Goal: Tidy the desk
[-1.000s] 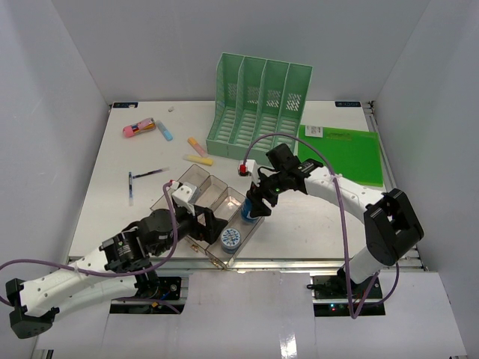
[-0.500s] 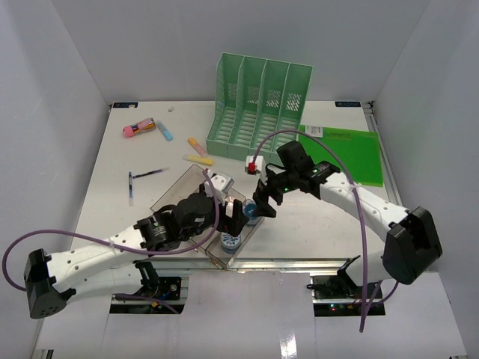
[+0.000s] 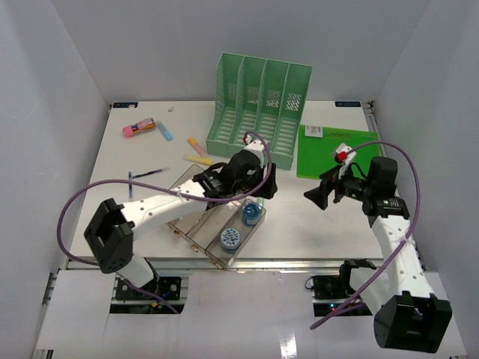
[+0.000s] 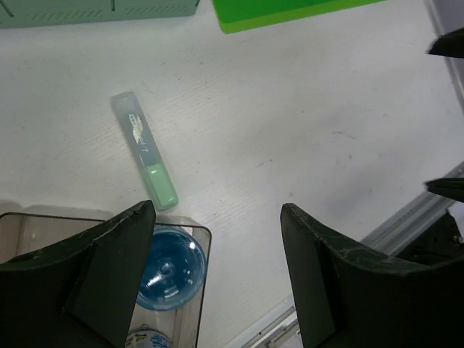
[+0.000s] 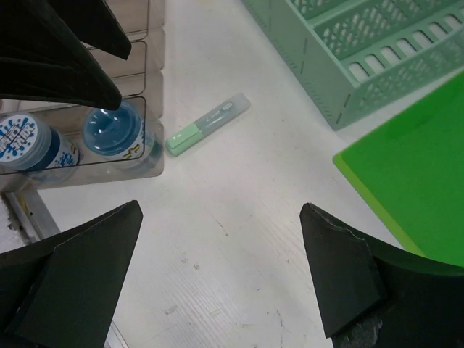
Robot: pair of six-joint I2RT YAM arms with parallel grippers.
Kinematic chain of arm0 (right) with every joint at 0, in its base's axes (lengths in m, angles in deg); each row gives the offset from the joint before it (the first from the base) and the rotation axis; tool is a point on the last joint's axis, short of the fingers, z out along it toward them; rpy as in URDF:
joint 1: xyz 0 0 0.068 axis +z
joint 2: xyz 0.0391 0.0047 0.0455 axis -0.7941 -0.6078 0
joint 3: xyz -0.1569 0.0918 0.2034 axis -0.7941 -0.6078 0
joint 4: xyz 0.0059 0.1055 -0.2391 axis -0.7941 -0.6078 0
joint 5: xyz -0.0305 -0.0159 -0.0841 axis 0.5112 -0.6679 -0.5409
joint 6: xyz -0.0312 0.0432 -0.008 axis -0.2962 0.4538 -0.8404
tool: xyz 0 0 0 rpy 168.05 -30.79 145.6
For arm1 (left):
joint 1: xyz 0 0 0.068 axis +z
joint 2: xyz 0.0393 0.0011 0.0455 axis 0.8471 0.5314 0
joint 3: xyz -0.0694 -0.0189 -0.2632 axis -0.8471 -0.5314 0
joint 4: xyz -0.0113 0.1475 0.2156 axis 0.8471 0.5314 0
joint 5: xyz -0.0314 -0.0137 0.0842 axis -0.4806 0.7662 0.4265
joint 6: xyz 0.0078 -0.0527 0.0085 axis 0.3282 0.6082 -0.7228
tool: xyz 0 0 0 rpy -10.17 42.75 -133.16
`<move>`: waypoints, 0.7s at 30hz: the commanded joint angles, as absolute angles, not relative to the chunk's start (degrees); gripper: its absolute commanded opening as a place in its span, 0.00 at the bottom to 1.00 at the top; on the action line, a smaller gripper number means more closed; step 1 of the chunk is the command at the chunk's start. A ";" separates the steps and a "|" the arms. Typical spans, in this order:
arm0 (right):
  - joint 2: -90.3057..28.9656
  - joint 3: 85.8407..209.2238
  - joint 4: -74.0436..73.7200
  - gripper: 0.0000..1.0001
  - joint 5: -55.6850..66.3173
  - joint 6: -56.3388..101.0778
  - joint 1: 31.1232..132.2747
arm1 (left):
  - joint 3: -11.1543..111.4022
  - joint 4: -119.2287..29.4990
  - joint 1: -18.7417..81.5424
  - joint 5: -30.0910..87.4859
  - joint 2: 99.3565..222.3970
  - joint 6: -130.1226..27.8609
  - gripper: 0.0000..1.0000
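Desk (image 3: pixel 299 228) lies white under both arms. My left gripper (image 4: pixel 217 217) hangs with jaws apart, empty, over the tray (image 4: pixel 51 232) corner holding a blue bottle (image 4: pixel 168 268), highlighter (image 4: pixel 145 163) just beyond. Right gripper (image 5: pixel 221 217), farther right, gapes wide, holding nothing.

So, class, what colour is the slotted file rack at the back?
The rack is mint green; the top view shows it best.

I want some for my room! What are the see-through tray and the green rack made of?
See-through tray: probably clear, shiny plastic; its contents show through its walls. Green rack: likely moulded matte plastic, one even colour with neat rows of slots.
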State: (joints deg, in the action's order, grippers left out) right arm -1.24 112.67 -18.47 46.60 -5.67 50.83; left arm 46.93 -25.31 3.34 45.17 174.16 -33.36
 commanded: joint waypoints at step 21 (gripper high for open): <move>0.55 108.87 -14.13 0.96 55.92 -0.88 39.74 | 76.83 -3.74 4.76 54.39 207.23 -34.15 0.79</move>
